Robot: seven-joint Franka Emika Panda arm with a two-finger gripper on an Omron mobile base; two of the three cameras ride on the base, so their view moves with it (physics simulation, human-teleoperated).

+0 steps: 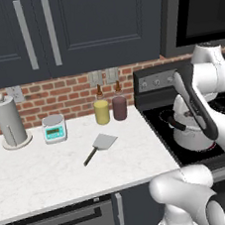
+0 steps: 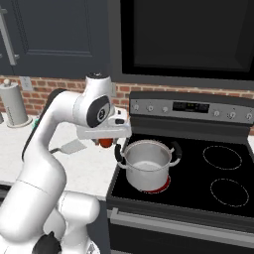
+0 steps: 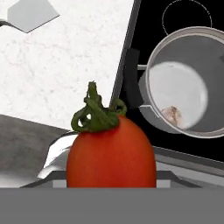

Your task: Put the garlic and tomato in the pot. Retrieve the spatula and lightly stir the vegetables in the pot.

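My gripper [image 2: 105, 140] is shut on the small red tomato [image 2: 105, 143], holding it in the air just left of the steel pot [image 2: 147, 163] and above the seam between counter and stove. In the hand view the tomato [image 3: 111, 151] sits close up with its green stem on top, and the pot [image 3: 183, 87] lies open to the right. The pale garlic bulb [image 3: 172, 114] rests on the pot's floor near its wall. The spatula [image 1: 101, 146] lies flat on the white counter, grey blade toward the wall, apart from the gripper; its blade [image 3: 30, 15] shows at the top left of the hand view.
The pot stands on the front left burner of the black stove [image 2: 223, 168]. Against the brick wall stand a yellow bottle [image 1: 102, 111], a dark bottle [image 1: 119, 107], a small scale [image 1: 54, 128] and a paper towel holder [image 1: 8, 122]. Dark cabinets hang overhead.
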